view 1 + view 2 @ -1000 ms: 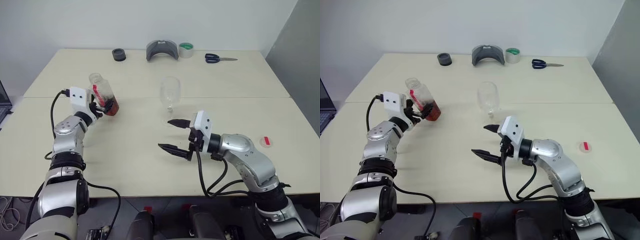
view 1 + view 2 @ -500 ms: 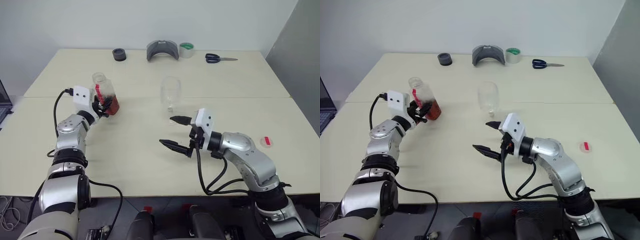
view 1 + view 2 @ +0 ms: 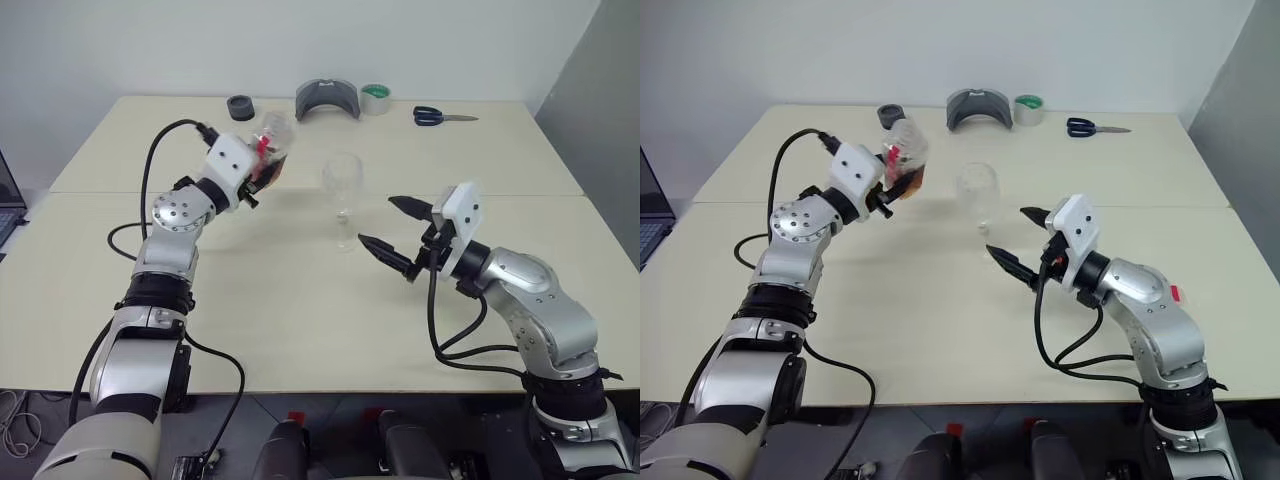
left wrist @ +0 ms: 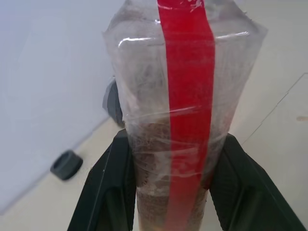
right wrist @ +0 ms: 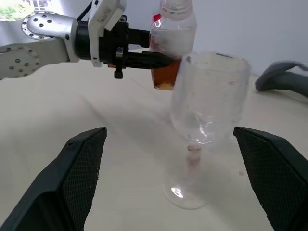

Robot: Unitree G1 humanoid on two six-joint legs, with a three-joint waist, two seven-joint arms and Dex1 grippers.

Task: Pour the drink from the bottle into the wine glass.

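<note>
The pale surface [image 3: 300, 300] carries everything, with the wine glass [image 3: 342, 190] standing upright near its centre, empty. At about 9 o'clock from the glass, the left claw [image 3: 262, 170] is pinching the bottle [image 3: 272, 150] low on its body, holding it in the air above the surface, roughly upright with a slight lean; the bottle is uncapped, and the drink [image 5: 166, 77] sits in its lower part as a reddish-brown pool. In the left wrist view the red label strip [image 4: 185, 96] runs up the bottle between the two black fingers [image 4: 108, 187]. At about 4 o'clock from the glass, the right claw [image 3: 398, 232] hangs above the surface with its fingers spread wide, pointing toward the glass and not touching it. Along the far edge, at 12 o'clock, lie a grey curved object [image 3: 327, 100], a green tape roll [image 3: 376, 98], scissors [image 3: 440, 116] and a small dark ring [image 3: 240, 107].
</note>
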